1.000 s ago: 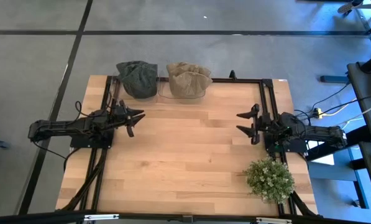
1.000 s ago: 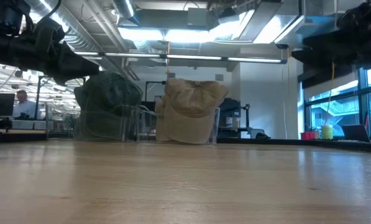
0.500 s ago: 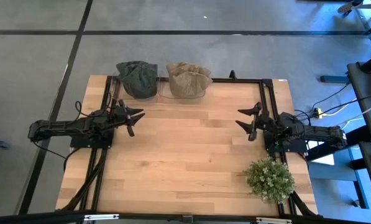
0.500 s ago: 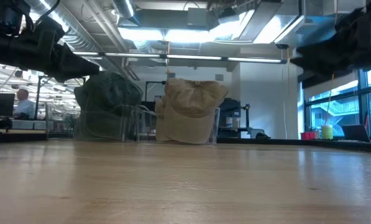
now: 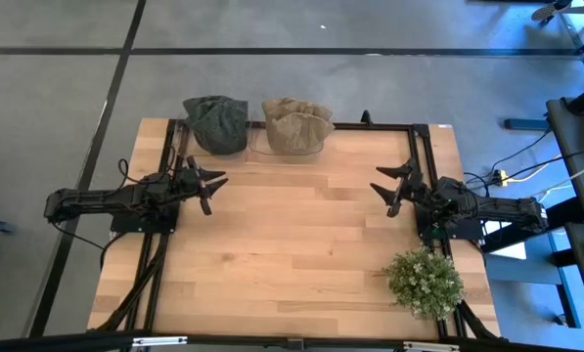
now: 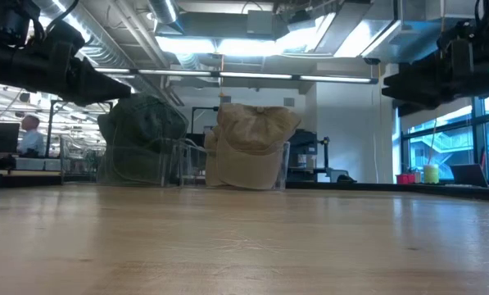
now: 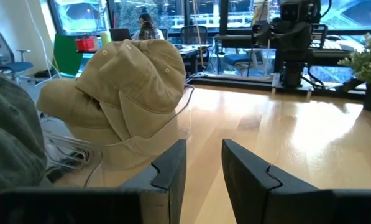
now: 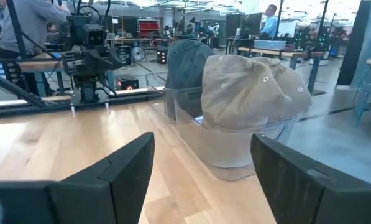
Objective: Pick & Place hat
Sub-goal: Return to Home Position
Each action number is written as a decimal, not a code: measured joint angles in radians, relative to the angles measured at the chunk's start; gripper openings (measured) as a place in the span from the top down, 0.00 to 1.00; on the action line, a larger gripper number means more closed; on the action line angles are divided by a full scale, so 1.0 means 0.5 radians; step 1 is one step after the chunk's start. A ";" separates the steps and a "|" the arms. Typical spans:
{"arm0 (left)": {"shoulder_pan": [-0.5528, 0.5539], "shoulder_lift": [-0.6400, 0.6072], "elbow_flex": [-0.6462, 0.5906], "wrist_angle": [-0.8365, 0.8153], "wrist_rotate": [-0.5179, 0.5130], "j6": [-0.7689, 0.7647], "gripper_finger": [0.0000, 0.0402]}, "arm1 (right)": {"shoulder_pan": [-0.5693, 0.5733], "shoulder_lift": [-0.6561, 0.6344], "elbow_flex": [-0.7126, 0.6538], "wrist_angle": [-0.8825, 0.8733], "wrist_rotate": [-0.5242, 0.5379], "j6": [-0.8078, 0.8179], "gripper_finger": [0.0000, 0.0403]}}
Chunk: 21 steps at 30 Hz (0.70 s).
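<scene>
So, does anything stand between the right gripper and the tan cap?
Nothing visible does. Only bare table lies between the right gripper and the tan cap, which sits in its clear bin.

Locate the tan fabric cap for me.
In the high view, the tan fabric cap sits at the table's far edge, just right of the dark green cap.

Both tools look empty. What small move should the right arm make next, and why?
Probably draw the right tool back toward its base: like the left tool, it is open and empty, and the tan cap and dark cap sit in bins.
</scene>
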<state>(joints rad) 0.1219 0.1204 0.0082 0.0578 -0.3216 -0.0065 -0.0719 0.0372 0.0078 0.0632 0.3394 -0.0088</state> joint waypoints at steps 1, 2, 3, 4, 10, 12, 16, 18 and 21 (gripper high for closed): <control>-0.001 0.000 0.000 0.000 0.001 0.014 0.76 | 0.000 0.000 0.000 0.000 0.000 -0.018 0.34; -0.001 0.000 0.000 0.000 0.000 0.022 0.76 | 0.000 0.001 0.000 0.000 0.001 -0.052 0.34; -0.001 0.000 0.000 0.000 0.000 0.022 0.76 | 0.000 0.000 0.000 0.000 0.000 -0.082 0.34; -0.001 0.000 0.000 0.000 0.000 0.021 0.76 | 0.000 0.000 0.000 0.000 0.000 -0.102 0.34; -0.001 0.000 0.000 0.000 0.001 0.024 0.76 | 0.000 0.000 0.000 0.000 -0.001 -0.102 0.34; -0.001 0.000 0.000 0.000 0.001 0.023 0.76 | 0.000 0.000 0.000 0.000 -0.001 -0.105 0.34; -0.001 0.000 0.000 0.000 0.002 0.023 0.76 | 0.000 0.000 0.000 0.000 -0.001 -0.103 0.34; -0.001 0.000 0.000 0.000 0.002 0.023 0.76 | 0.000 0.000 0.000 0.000 -0.001 -0.105 0.34; -0.001 0.000 0.000 0.000 0.003 0.023 0.76 | 0.000 0.000 0.000 0.000 -0.001 -0.099 0.34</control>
<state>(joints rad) 0.1215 0.1204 0.0082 0.0578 -0.3202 0.0051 -0.0719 0.0372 0.0078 0.0631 0.3389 -0.0583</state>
